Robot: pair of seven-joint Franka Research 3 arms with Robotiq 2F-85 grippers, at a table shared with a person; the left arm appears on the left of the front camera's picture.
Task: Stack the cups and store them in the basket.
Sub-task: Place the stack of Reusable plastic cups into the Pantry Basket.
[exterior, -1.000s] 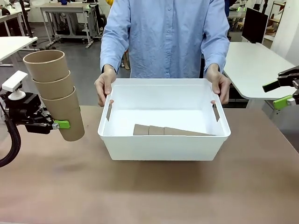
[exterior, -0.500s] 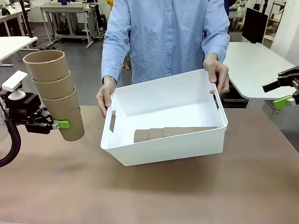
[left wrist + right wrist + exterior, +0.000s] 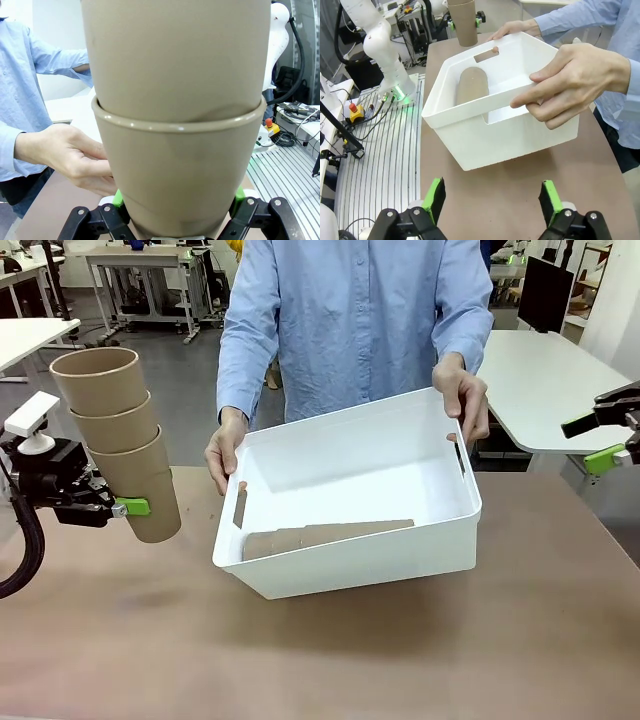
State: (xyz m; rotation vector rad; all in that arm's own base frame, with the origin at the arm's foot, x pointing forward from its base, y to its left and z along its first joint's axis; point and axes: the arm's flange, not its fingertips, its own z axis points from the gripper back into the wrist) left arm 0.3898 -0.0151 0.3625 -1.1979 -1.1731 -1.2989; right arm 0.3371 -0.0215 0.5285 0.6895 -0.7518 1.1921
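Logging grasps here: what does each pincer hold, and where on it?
Left pincer clamps the cup stack by the bottom cup's lower wall. Right pincer is open, holding nothing.

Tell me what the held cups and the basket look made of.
Cups: tan, likely smooth plastic; soft sheen, bright highlights along the rolled rim in the left wrist view.
Basket: smooth white plastic, apparently; faint sheen, rounded corners, moulded slot handles.
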